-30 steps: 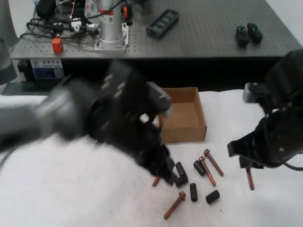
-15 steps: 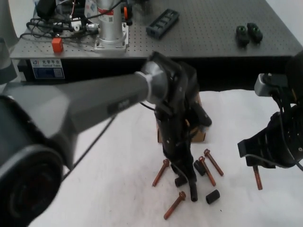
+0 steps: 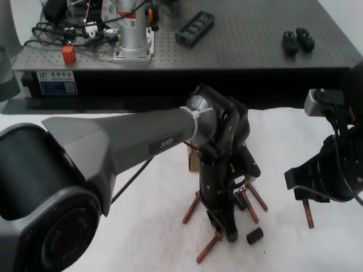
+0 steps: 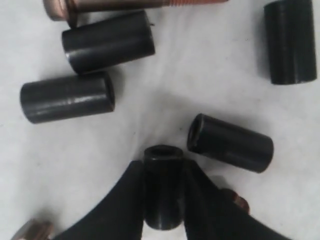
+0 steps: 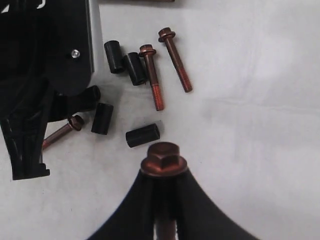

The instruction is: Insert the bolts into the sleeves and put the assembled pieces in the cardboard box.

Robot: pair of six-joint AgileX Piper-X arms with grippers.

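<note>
The left arm [image 3: 170,136] slants across the white cloth [image 3: 278,238] and stands right over the loose sleeves [image 3: 254,235] and bolts [image 3: 256,196], hiding most of the cardboard box [image 3: 191,161], as far as I can see. Open cloth lies between that heap and the right gripper [image 5: 163,175].

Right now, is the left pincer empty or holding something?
Holding: a black sleeve sits clamped between the left pincer's two fingers, touching both.

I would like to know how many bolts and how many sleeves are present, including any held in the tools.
Bolts: 5, one in the right tool
Sleeves: 5, one in the left tool
Total: 10
</note>
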